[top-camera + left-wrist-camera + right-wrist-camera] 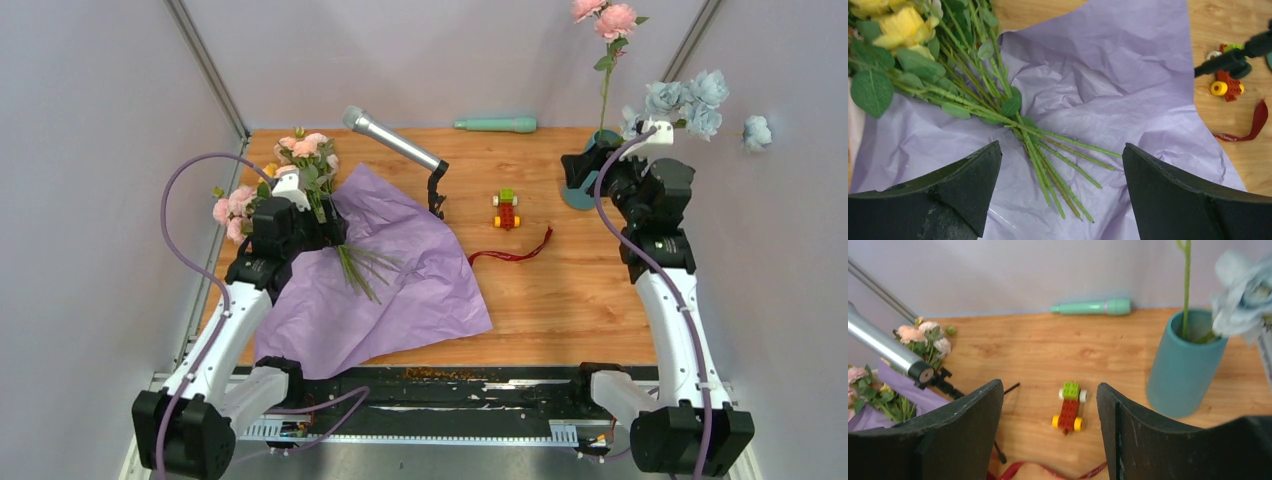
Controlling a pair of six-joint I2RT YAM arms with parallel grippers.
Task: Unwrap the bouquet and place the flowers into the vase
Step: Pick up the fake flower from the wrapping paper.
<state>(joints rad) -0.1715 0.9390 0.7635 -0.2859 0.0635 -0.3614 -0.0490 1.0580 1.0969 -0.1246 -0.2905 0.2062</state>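
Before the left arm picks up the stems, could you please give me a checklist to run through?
1. Wrap off: purple paper lies spread open, red ribbon lies apart from it: ok.
2. Left tool open over the green stems: ok.
3. Right tool open and empty: ok.
4. Vase upright, with flower stems already inside: ok.
5. Room at the vase mouth beside the pale blue flowers: cannot tell.
6. Free way across to the vase: microphone and toy car stand between: not ok.
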